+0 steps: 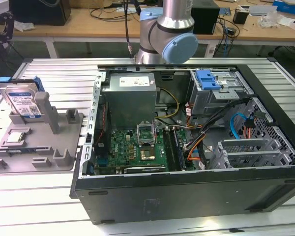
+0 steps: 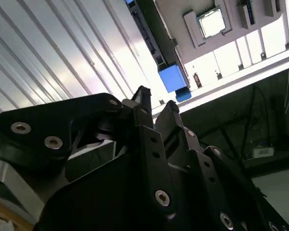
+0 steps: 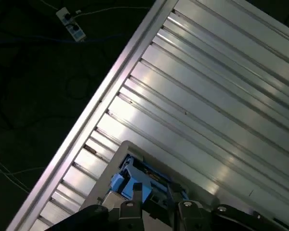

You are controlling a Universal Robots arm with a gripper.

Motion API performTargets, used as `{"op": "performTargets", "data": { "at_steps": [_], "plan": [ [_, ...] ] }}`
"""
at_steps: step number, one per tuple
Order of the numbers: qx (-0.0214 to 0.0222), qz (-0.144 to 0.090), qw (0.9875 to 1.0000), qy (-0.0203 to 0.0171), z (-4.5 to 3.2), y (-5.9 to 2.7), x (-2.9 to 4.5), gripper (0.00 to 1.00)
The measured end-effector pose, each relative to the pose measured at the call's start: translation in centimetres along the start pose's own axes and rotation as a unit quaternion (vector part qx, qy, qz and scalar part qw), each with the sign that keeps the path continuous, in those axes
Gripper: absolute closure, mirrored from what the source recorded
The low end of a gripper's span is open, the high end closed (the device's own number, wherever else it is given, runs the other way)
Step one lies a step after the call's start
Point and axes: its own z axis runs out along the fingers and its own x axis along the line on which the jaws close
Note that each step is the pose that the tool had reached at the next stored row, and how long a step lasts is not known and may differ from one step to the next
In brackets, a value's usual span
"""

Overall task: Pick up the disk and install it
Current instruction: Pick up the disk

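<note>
Lab bench: the disk (image 1: 23, 101) is standing upright on its grey fixture (image 1: 49, 147), at 9 o'clock from the open PC case (image 1: 187, 194) in the exterior view, w/ the arm (image 1: 169, 34) standing at 12 o'clock. In the second wrist view the gripper (image 2: 156, 103) is pointing at the disk's blue bracket (image 2: 173, 79), which is standing just ahead, edge-on and untouched. Jaws are sitting slightly apart, gripping nothing.

Open computer case (image 1: 187, 191) on slatted aluminium table (image 1: 54, 73); grey fixture tray (image 1: 39, 147) beside it; power strip (image 3: 70, 24) on floor.
</note>
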Motion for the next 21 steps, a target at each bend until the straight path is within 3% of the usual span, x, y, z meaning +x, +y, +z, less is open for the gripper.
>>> {"op": "performTargets", "data": {
  "at_steps": [2,3,8,9,11,14,16,18,19,20,21],
  "plan": [
    [-0.0004,-0.033,0.9995,0.0020,0.03,0.00,0.00,0.58],
    [-0.0008,-0.067,0.9977,0.0041,0.06,-0.01,0.00,0.52],
    [-0.0014,-0.120,0.9928,0.0071,0.10,0.00,0.00,0.52],
    [-0.0015,-0.131,0.9913,0.0078,0.12,-0.01,0.00,0.52],
    [-0.0019,-0.161,0.9868,0.0097,0.14,-0.01,0.00,0.52],
    [-0.0023,-0.214,0.9767,0.0129,0.19,-0.01,0.00,0.52],
    [-0.0015,-0.247,0.9688,0.0153,0.20,-0.01,0.00,0.52],
    [-0.0007,-0.272,0.9623,0.0173,0.20,-0.01,0.00,0.52],
    [-0.0005,-0.281,0.9595,0.0180,0.20,-0.01,0.00,0.52],
    [0.0000,-0.304,0.9524,0.0194,0.22,-0.01,0.00,0.52],
    [0.0002,-0.316,0.9485,0.0203,0.23,-0.01,0.00,0.52]
  ]
}}
